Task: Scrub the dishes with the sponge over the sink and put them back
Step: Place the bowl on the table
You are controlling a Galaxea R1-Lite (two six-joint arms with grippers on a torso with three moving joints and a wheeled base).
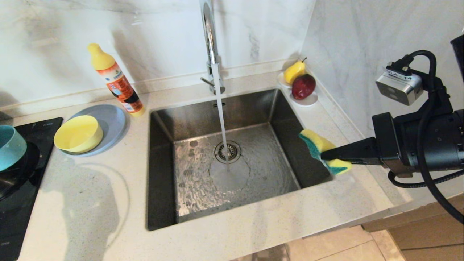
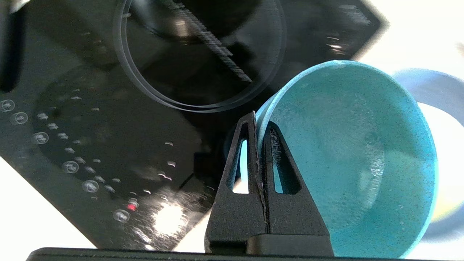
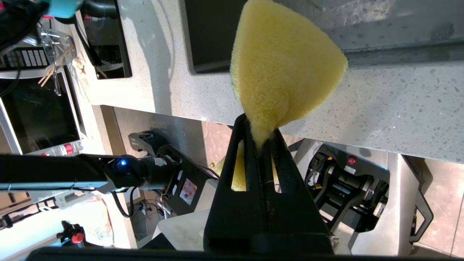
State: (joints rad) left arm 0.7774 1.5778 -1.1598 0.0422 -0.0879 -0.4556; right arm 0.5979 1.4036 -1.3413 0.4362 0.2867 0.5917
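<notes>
Your right claw (image 1: 331, 155) is clamped shut on the sponge (image 1: 323, 150), hanging at the sink's (image 1: 159, 174) right rim. Only its wrist view shows the sponge's (image 3: 286, 69) yellow face pinched into a wedge. Your left claw (image 2: 260, 125) is closed on the rim of the teal bowl (image 2: 348, 156) above the black cooktop (image 2: 108, 145); the head view catches just that bowl's (image 1: 11, 146) edge. Beyond it, the yellow bowl (image 1: 78, 133) sits on the grey-blue plate (image 1: 112, 121), beside the detergent bottle (image 1: 116, 81). Water runs from the faucet (image 1: 209, 36) onto the drain (image 1: 227, 151). The surface (image 1: 90, 203) is pale speckled stone, against marble walls.
</notes>
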